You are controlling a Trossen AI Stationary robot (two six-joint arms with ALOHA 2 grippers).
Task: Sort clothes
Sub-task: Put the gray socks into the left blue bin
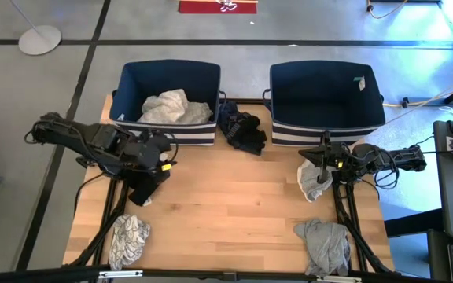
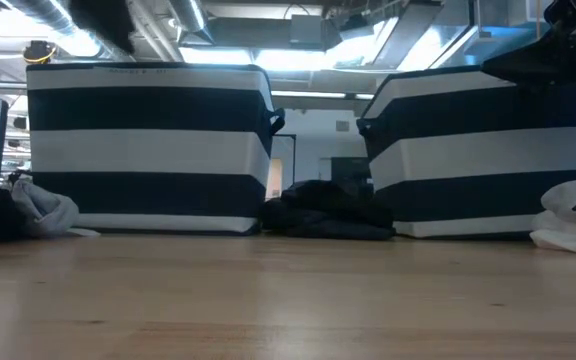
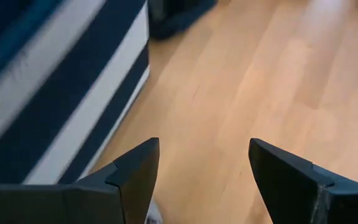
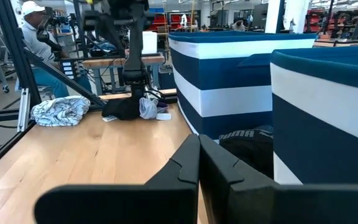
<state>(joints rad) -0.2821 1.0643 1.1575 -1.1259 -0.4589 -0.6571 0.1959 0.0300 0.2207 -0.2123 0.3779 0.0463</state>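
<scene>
My left gripper (image 1: pixel 162 159) is open and empty above the table, in front of the left bin (image 1: pixel 167 102); bare wood shows between its fingers (image 3: pixel 204 168). A black garment (image 1: pixel 144 189) lies on the table just near of it. My right gripper (image 1: pixel 313 155) is shut with nothing between its fingers (image 4: pixel 197 152), in front of the right bin (image 1: pixel 326 98). A white garment (image 1: pixel 314 181) lies on the table beside it. A white garment (image 1: pixel 167 108) lies in the left bin. A black garment (image 1: pixel 242 130) lies between the bins. A patterned garment (image 1: pixel 128 240) and a grey one (image 1: pixel 325 244) lie near the front edge.
The two navy bins with striped bases (image 2: pixel 148 145) (image 2: pixel 488 150) stand along the table's far edge. Bare wood (image 1: pixel 234 204) spans the table's middle. A person (image 4: pixel 33 25) sits in the room beyond the table's left side.
</scene>
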